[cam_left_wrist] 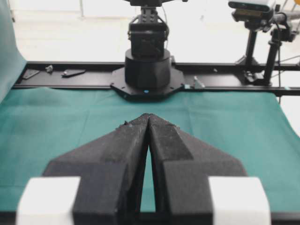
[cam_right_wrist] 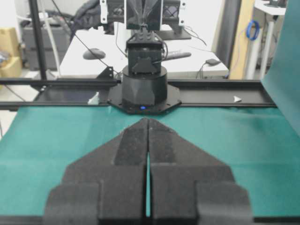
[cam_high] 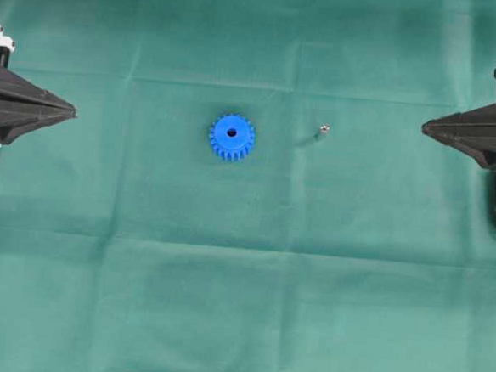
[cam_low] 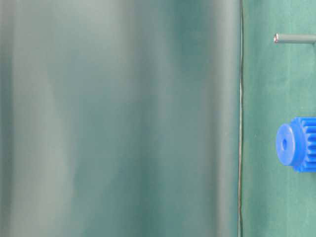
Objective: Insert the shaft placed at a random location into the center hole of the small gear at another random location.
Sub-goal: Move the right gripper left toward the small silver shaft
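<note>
The shaft (cam_high: 322, 130) stood upright on the tabletop (cam_high: 240, 305) just right of the small gear (cam_high: 232, 136), nearer the clenched, empty right gripper (cam_high: 424, 127) than the clenched left gripper (cam_high: 74, 112).

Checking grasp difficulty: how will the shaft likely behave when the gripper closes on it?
The shaft looks thin, round and shiny, so it may slip. It seems to stand upright on soft green cloth, so a nudge could tip it, then roll it.

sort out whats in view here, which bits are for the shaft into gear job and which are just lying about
For the job: shaft; small gear with its center hole; left gripper; right gripper, both shut.

Lying about: green cloth only.
</note>
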You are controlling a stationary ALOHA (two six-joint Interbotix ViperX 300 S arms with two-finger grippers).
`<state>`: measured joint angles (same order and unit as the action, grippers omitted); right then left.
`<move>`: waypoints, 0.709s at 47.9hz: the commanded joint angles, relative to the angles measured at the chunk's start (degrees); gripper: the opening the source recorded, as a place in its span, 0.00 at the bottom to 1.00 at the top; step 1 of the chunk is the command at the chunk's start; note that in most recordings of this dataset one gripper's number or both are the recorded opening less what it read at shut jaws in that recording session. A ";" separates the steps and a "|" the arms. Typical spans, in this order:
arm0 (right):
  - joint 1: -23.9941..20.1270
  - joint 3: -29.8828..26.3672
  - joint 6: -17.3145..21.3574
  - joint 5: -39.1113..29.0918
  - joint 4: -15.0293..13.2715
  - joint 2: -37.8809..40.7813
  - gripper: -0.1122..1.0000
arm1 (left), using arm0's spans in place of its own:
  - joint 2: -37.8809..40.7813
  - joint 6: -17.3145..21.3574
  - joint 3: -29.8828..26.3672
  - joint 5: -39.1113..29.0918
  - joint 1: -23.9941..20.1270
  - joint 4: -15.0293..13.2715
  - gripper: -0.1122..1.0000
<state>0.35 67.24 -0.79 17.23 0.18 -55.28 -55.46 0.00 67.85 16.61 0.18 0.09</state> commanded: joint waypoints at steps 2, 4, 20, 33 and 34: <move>-0.09 -0.70 0.35 -0.62 -0.26 0.88 0.11 | 0.00 0.09 -1.85 -1.14 0.09 0.79 0.10; -0.09 -0.88 0.35 -1.23 -0.26 1.14 0.11 | -0.18 0.18 -1.85 -1.32 0.00 0.79 0.10; 2.37 0.26 0.79 -0.09 -0.09 7.56 0.11 | 0.26 -0.26 -1.85 -1.32 0.09 0.79 0.10; 5.54 0.35 0.26 6.50 0.09 22.50 0.61 | 0.35 -0.26 -1.58 -1.41 0.00 0.88 0.10; 5.63 0.35 0.18 7.47 0.00 23.99 0.67 | 0.35 -0.26 -1.58 -1.41 0.09 0.79 0.10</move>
<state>5.36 68.38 -0.79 21.36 0.18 -35.86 -55.55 -0.18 67.50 14.94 0.18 0.79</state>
